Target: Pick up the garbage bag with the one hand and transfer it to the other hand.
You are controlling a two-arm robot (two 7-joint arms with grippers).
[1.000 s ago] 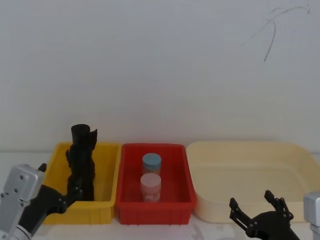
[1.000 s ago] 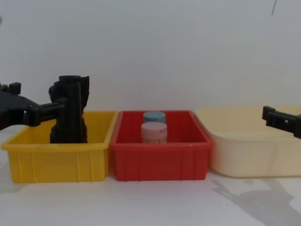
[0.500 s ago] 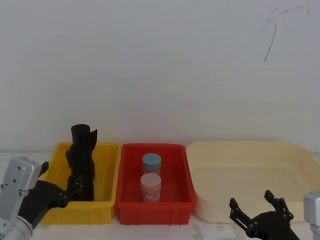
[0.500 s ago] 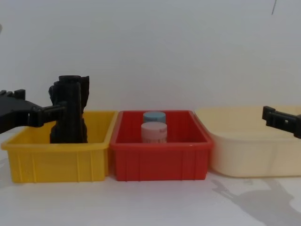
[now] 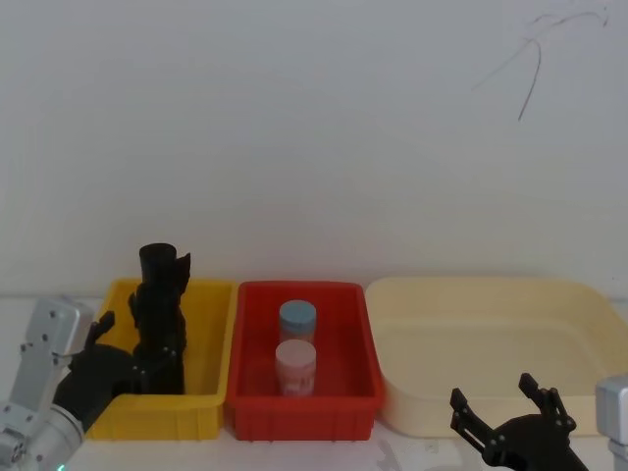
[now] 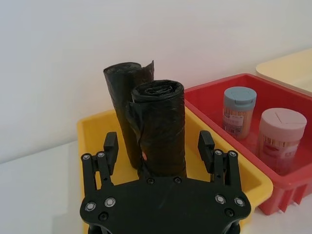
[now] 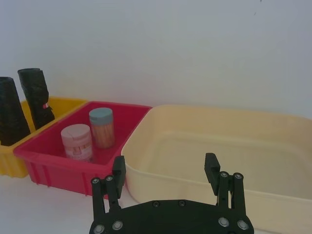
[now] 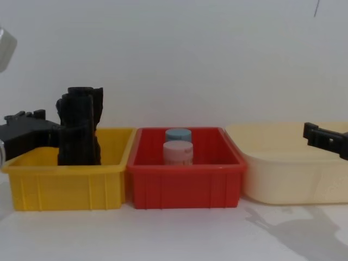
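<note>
The left tool (image 6: 158, 140) reaches into the yellow bin (image 5: 167, 417) from the table's near-left side. Its fingers are spread wide, one on each side of the garbage bag (image 6: 161, 126), and a strip of yellow shows between each finger and the roll, so nothing is clamped. The bag stands upright in the bin and rises well above the rim. Just behind it, close enough that I cannot tell whether they touch, stands a slimmer black roll (image 6: 122, 97) with a notched top. The bin's right side lies open beside the rolls, and the space above them is free up to the white wall (image 5: 314, 147). In the left wrist view the tool's body hides the bag's foot. In the head and chest views the two rolls and the black fingers merge into one dark mass, so contact is hard to judge there. Next in the row along the table's back edge comes a red bin (image 5: 299, 417) holding a blue-lidded jar (image 5: 297, 320) and, in front of it, a pink-lidded jar (image 5: 295, 366). Beyond it sits a wide cream tub (image 5: 471, 287). The right tool (image 7: 165, 163) hangs near the table's front-right corner before that tub, with its fingers apart and holding nothing. The head view's bottom edge cuts off its body. The table (image 8: 174, 234) in front of the bins is bare white.
</note>
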